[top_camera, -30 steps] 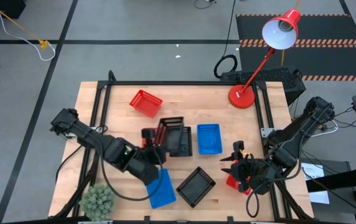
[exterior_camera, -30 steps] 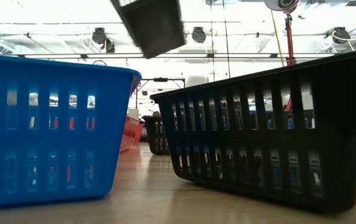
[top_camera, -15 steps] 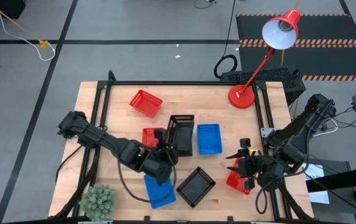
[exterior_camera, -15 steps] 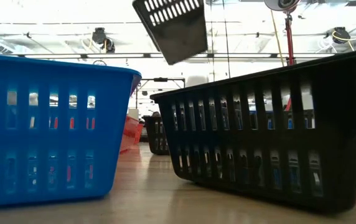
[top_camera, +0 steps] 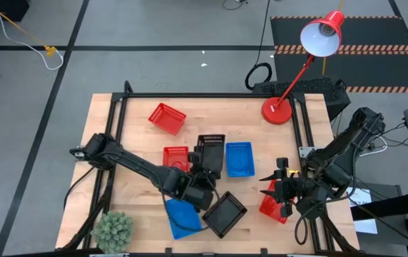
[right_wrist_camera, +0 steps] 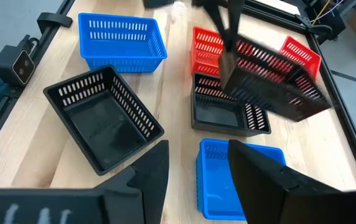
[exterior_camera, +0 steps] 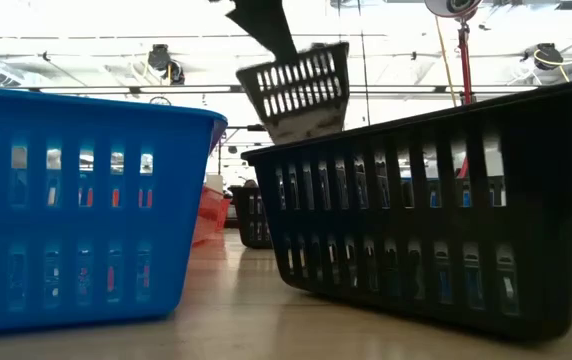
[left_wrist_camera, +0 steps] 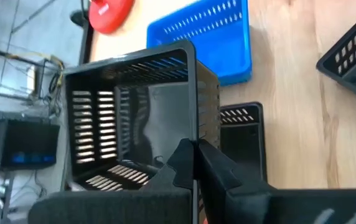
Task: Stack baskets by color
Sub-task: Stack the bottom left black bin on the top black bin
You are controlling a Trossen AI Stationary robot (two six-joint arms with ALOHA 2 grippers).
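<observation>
left gripper (top_camera: 202,173) clamps slotted plastic black basket (top_camera: 210,146) | right gripper (top_camera: 269,190) part open

No readable text, no labels, no brand marks, no numbers on anything in view

**Table** (top_camera: 133,143), contents by position.

- Lamp base (top_camera: 277,111): far right corner.
- Plant (top_camera: 113,230): near left corner.
- Far basket (top_camera: 167,118): far left part, standing alone, well apart from the lamp base.
- Middle row, left to right: mid-left basket (top_camera: 176,157), centre basket (left_wrist_camera: 243,134), mid-right basket (top_camera: 239,158), each just beside the next.
- Lifted basket (top_camera: 210,144): off the table, tilted, above the centre basket.
- Near row: near-left basket (top_camera: 182,218), just right of the plant; near-right basket (top_camera: 225,213) just beside it.
- Right-edge basket (top_camera: 269,208): by the right edge, apart from the near-right basket.
</observation>
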